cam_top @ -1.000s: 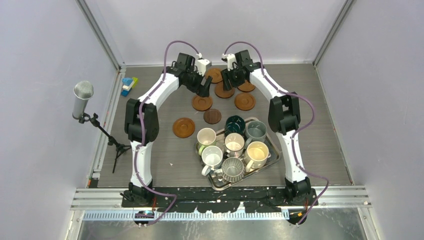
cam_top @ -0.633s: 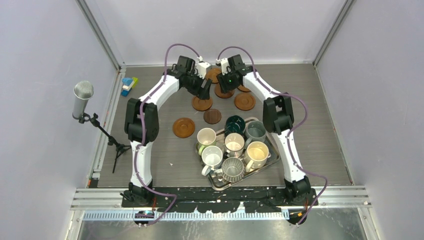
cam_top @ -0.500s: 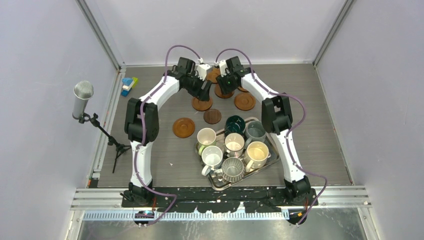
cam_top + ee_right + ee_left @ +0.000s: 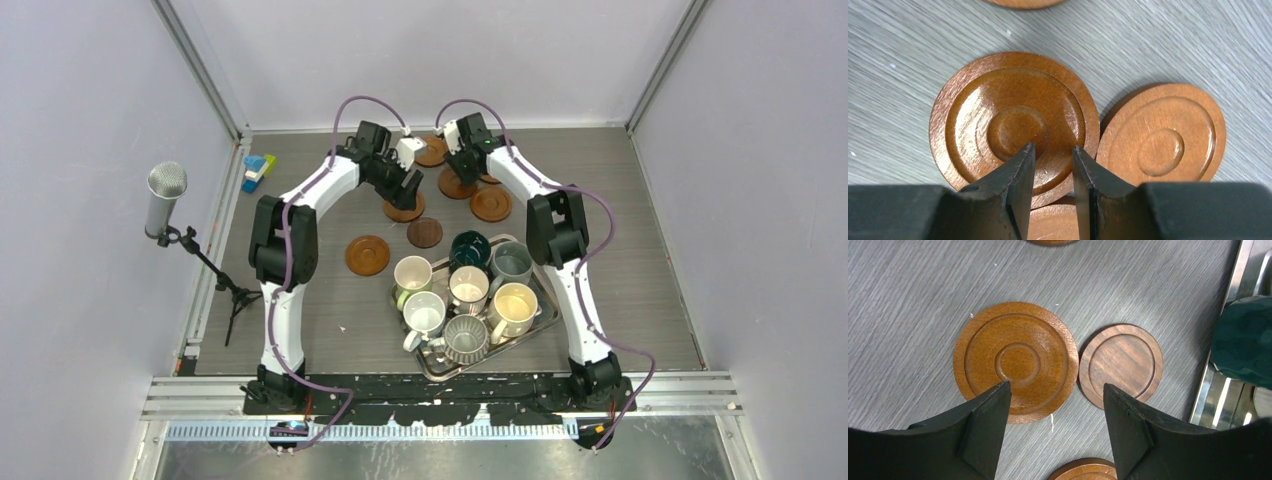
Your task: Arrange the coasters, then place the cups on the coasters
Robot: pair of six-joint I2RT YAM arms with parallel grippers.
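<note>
Lower centre being filled by steel tray (image 4: pixel 432 358) packed with cups (image 4: pixel 514 305). Upper centre being crowded by coasters (image 4: pixel 491 203), several touching or overlapping. Far left being blocked by microphone (image 4: pixel 166 198) on stand. Bare tabletop (image 4: pixel 640 260) being left open at right and lower left.

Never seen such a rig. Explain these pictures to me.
Two robot arms are bolted at the table's near edge. The wide picture looks down from above and behind them. The other two come from a camera on each wrist, that arm's black fingers showing. On the grey table lie round wooden coasters; a steel tray carries seven cups. The left hand hangs open over an orange-brown coaster beside a smaller dark one. The right hand, fingers nearly together, is down on another coaster, pushing it; neither visibly holds anything.
</note>
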